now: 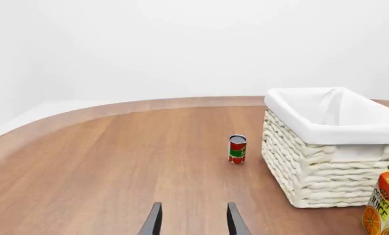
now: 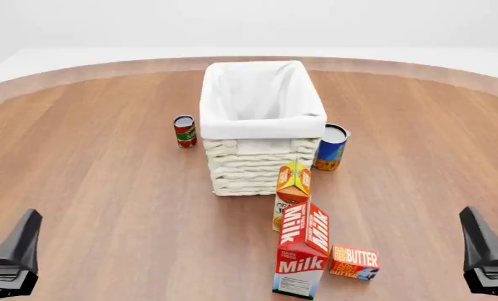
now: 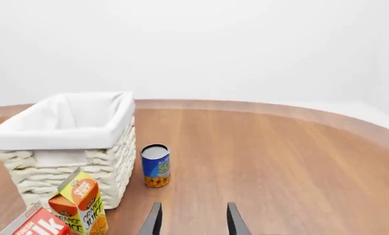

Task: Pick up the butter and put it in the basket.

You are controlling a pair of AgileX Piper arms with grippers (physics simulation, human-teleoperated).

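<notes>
While both the left gripper (image 1: pixel 194 221) and right gripper (image 3: pixel 194 220) gape empty, the flat cardboard butter (image 2: pixel 354 261) lies at five o'clock from the woven basket (image 2: pixel 258 164).

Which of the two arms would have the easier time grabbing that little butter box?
Probably the right. In the front view the butter lies right of the milk carton, nearer the right gripper. The left gripper would have to reach past the carton.

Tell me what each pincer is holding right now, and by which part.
Nothing. Both the left pincer and right pincer are open and empty; the butter lies untouched on the table.
</notes>
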